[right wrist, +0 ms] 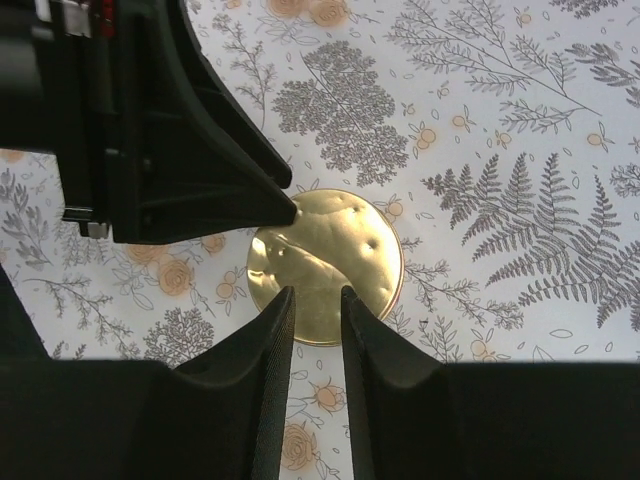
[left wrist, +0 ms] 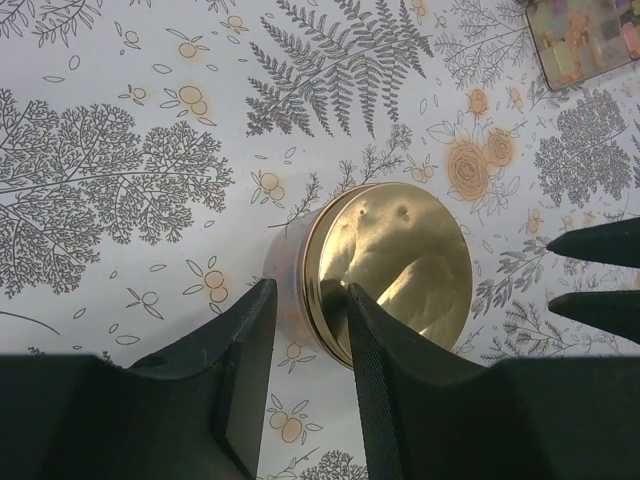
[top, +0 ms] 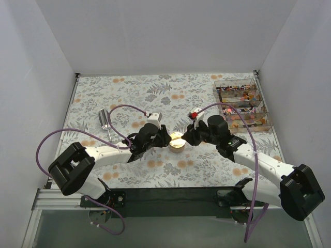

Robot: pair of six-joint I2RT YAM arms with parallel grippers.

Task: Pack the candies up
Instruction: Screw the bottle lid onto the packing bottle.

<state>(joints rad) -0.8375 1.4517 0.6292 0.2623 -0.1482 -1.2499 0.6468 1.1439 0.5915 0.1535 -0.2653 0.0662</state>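
We find the two arms meeting at mid-table over a small round clear jar (left wrist: 400, 260) with a gold lid. It stands on the floral-patterned table (top: 155, 88). The left gripper (left wrist: 308, 292) comes in from the left. Its jaws are narrowly parted, one finger beside the jar's clear wall and the other lying across the edge of the lid. We cannot tell whether it is pinching the rim or only resting there. The right gripper (right wrist: 316, 294) reaches in from the right. Its fingers stand close together with a slim gap, their tips held off the lid, and it grips nothing. The candies (top: 239, 95), a mix of orange, pink, red and purple, lie well apart from both grippers. They sit in the clear compartment box (top: 268, 124) at the far right of the table. A shiny metal object (top: 105, 120) lies on the left side of the table, beyond the left arm.
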